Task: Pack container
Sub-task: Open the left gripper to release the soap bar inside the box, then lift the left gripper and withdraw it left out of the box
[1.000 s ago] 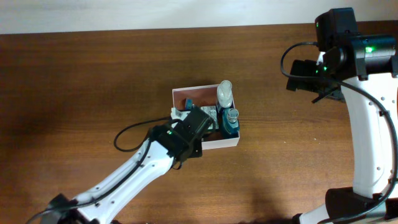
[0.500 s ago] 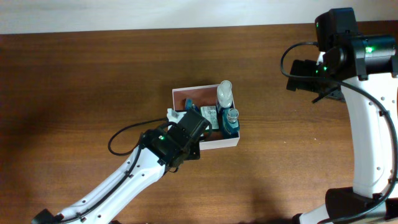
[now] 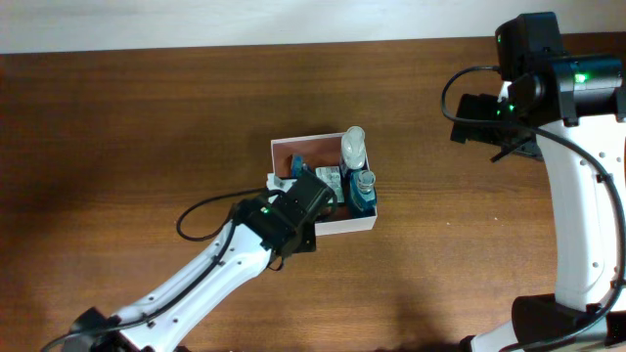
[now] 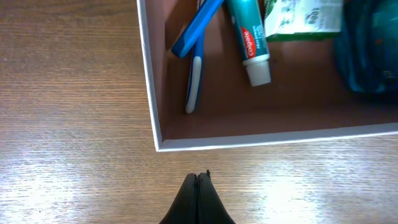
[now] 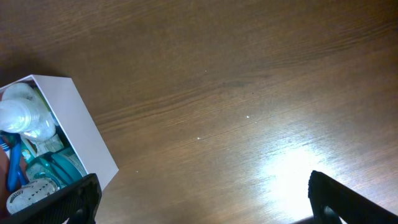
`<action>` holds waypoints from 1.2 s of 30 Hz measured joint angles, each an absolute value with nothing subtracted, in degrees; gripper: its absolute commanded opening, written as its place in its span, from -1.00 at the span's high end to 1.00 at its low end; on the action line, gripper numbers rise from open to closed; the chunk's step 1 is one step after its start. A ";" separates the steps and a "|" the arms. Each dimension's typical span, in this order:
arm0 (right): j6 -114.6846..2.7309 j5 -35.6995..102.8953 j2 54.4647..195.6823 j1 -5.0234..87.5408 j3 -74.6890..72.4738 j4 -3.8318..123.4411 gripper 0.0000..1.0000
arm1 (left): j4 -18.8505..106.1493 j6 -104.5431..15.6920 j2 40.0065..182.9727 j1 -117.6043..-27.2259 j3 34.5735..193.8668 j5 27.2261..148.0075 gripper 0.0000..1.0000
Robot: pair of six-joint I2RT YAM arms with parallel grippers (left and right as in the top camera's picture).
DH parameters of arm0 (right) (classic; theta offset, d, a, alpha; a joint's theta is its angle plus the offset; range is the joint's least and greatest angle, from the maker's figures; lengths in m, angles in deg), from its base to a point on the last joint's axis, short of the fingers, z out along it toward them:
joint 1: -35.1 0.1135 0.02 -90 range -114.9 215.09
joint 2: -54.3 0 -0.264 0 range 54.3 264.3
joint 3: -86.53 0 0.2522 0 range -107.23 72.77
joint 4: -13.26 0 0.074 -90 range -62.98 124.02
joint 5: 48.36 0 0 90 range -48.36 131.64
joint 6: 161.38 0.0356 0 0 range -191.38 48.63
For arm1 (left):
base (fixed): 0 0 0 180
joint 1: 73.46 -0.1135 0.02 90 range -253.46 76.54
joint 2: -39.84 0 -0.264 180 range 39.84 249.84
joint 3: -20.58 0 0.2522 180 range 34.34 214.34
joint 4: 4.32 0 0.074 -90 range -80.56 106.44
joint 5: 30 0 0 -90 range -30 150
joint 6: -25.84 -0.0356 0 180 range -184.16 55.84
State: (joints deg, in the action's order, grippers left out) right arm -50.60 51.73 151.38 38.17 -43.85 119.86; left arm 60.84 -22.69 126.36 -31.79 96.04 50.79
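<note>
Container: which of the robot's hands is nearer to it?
Left. The left hand sits shut just outside a white wall of the container; the right hand hangs open far off to one side.

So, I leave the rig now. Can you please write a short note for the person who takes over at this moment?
The left pincer is shut and empty, over the table just outside the container wall.
The right pincer is open and empty, well off to the container's right.
Packed inside: blue toothbrush, toothpaste, green packet, teal bottle, clear bottle.
Left to do: I see no further item outside it, so probably only draw the left arm back.
</note>
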 measured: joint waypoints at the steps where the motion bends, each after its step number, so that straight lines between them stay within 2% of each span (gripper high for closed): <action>1: -50.62 51.73 151.38 38.17 -43.85 119.86 -0.97 | 60.80 -22.69 126.73 -31.79 96.04 50.79 0.99; 36: -50.60 51.73 151.38 38.17 -43.85 119.86 -0.97 | 56.93 -22.71 133.07 -31.47 95.71 47.27 0.99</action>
